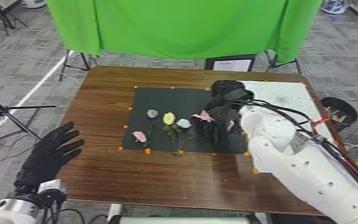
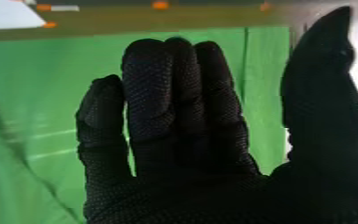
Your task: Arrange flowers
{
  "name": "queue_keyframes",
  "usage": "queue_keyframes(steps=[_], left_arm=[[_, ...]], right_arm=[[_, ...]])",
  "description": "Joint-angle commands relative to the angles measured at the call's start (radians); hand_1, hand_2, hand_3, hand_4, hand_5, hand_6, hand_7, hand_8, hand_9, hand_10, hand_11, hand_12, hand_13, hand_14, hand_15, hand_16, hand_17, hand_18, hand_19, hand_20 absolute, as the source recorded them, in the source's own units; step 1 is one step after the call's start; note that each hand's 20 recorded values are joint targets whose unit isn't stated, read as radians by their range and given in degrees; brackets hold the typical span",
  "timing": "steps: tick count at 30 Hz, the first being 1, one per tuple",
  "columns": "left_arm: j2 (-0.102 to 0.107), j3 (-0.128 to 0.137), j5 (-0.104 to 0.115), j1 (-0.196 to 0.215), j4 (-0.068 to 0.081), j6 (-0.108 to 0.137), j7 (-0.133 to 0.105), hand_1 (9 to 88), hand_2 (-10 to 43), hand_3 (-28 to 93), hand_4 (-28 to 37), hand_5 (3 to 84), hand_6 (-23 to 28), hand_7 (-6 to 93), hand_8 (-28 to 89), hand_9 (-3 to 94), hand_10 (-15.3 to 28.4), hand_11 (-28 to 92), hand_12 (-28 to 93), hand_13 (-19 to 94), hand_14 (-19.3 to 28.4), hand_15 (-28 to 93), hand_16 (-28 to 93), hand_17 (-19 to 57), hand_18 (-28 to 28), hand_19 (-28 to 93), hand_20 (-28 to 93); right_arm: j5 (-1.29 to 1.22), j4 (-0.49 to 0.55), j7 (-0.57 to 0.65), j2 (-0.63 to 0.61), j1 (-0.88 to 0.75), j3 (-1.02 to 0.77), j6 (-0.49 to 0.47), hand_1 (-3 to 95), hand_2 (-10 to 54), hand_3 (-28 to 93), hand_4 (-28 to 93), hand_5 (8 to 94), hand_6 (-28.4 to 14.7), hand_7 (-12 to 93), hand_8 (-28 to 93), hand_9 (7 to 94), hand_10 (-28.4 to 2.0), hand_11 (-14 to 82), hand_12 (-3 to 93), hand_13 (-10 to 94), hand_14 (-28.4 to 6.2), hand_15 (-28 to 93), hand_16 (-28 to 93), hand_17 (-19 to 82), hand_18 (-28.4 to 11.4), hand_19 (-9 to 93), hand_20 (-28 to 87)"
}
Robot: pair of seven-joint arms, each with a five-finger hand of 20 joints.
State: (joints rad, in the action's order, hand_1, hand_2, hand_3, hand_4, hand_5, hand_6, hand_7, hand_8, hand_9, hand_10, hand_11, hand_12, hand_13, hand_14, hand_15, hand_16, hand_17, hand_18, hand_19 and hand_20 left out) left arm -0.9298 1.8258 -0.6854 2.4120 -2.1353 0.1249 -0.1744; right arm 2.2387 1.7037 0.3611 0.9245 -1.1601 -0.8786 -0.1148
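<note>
Right hand [image 2: 193, 185] spread, palm empty, at the right part of the dark mat [image 1: 162, 97].
Fingers straight, thumb held well out from them; I judge this gives room to close on a thin stem. My left hand [image 1: 47, 157], also spread, is beside the mat, presumably to leave the work free. Stock laid flat on the mat: near pink flower [image 1: 139, 135], pale blue flower [image 1: 152, 114], yellow flower [image 1: 168, 118], whitish flower [image 1: 183, 123], far pink flower [image 1: 203, 116]. Blooms sit apart, likely so each can be picked singly; some stems run close together and could snag. Orange markers [image 1: 173, 88] along the mat probably fix its place on the bench [image 1: 109, 175]. Labels: framed sheet [image 1: 231, 65] behind; print illegible.
</note>
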Motion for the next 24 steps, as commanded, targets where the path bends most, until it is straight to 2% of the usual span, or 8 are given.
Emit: queue_keyframes(steps=[1,3,6,9,12,17,21,24], left_arm=[[-0.013,0.003,-0.002,0.013,-0.002,-0.006,0.001,26.4,-1.3,70,-27.0,26.7,4.3,24.6,-12,24.6,12.0,23,18,20,16.5,34,0,-9.7,22.7,42,9],[-0.016,0.005,-0.001,0.020,-0.006,-0.002,-0.002,26.5,-1.2,70,-27.1,26.8,4.4,24.7,-12,24.6,12.0,23,18,20,16.6,34,0,-9.7,22.7,42,9],[-0.017,0.003,-0.001,0.018,-0.005,-0.001,-0.002,26.5,-1.2,70,-27.0,26.7,4.3,24.8,-13,24.6,12.0,22,18,20,16.6,34,0,-9.7,22.6,42,9],[-0.018,0.004,-0.001,0.021,-0.006,0.000,-0.003,26.5,-1.2,70,-27.1,26.8,4.3,24.9,-13,24.6,12.0,23,18,20,16.5,34,0,-9.6,22.6,42,9],[-0.017,0.002,-0.001,0.017,-0.004,-0.002,-0.004,26.5,-1.2,70,-27.1,26.8,4.4,24.9,-13,24.6,12.0,23,18,20,16.5,34,0,-9.6,22.6,42,9],[-0.017,0.001,0.000,0.021,-0.005,-0.002,-0.003,26.4,-1.3,70,-27.2,26.8,4.4,24.9,-13,24.6,12.0,23,18,20,16.6,34,0,-9.6,22.6,42,9],[-0.011,-0.003,-0.001,0.014,0.000,-0.009,-0.007,26.4,-1.2,70,-27.2,26.8,4.4,24.9,-13,24.8,12.0,23,18,20,16.6,34,0,-9.6,22.6,42,9],[-0.008,0.003,-0.002,0.018,-0.001,-0.013,-0.001,26.4,-1.2,70,-27.2,26.8,4.4,25.0,-13,24.8,12.0,23,18,20,16.5,34,0,-9.7,22.6,43,9]], right_arm=[[-0.001,-0.028,0.151,-0.072,0.057,-0.048,0.022,19.3,-9.5,89,-25,42.6,-3.4,45,-18,45.0,-13.2,47.1,34.2,48,-11.1,70,26,19,-21.9,73,54],[-0.017,-0.077,0.195,-0.089,0.076,-0.034,0.066,19.8,-9.5,90,-24,38.8,-3.9,45,-18,40.1,-13.8,43.5,32.6,42,-11.6,69,23,18,-21.7,71,53],[0.003,-0.156,0.201,-0.104,0.098,-0.032,0.089,22.7,-7.9,91,-20,14.7,-8.5,20,-7,16.0,-15.7,9.4,32.5,17,-13.5,35,22,5,-21.6,54,36],[-0.045,-0.202,0.223,-0.112,0.107,-0.034,0.085,22.8,-6.1,92,-19,11.9,-9.2,14,-4,13.0,-15.4,-0.5,34.6,11,-14.9,12,32,-2,-22.5,48,24],[-0.035,-0.240,0.232,-0.116,0.101,-0.036,0.071,23.1,-6.6,92,-20,12.5,-9.1,15,-4,13.2,-15.3,-1.3,34.6,11,-15.4,2,37,-4,-22.8,46,20],[-0.070,-0.303,0.228,-0.116,0.100,-0.029,0.092,23.4,-8.9,92,-22,15.0,-8.4,19,-7,16.9,-15.1,2.6,30.8,19,-15.1,3,34,-2,-23.4,47,17],[-0.054,-0.355,0.205,-0.125,0.100,-0.006,0.151,23.5,-9.5,92,-25,21.2,-7.3,27,-12,24.6,-15.3,8.5,24.3,35,-8.8,16,23,4,-20.3,48,16],[-0.058,-0.378,0.202,-0.123,0.102,-0.001,0.144,23.8,-9.5,93,-27,24.7,-7.3,30,-14,29.2,-15.4,11.6,21.4,40,-7.0,18,20,6,-18.2,48,15]])
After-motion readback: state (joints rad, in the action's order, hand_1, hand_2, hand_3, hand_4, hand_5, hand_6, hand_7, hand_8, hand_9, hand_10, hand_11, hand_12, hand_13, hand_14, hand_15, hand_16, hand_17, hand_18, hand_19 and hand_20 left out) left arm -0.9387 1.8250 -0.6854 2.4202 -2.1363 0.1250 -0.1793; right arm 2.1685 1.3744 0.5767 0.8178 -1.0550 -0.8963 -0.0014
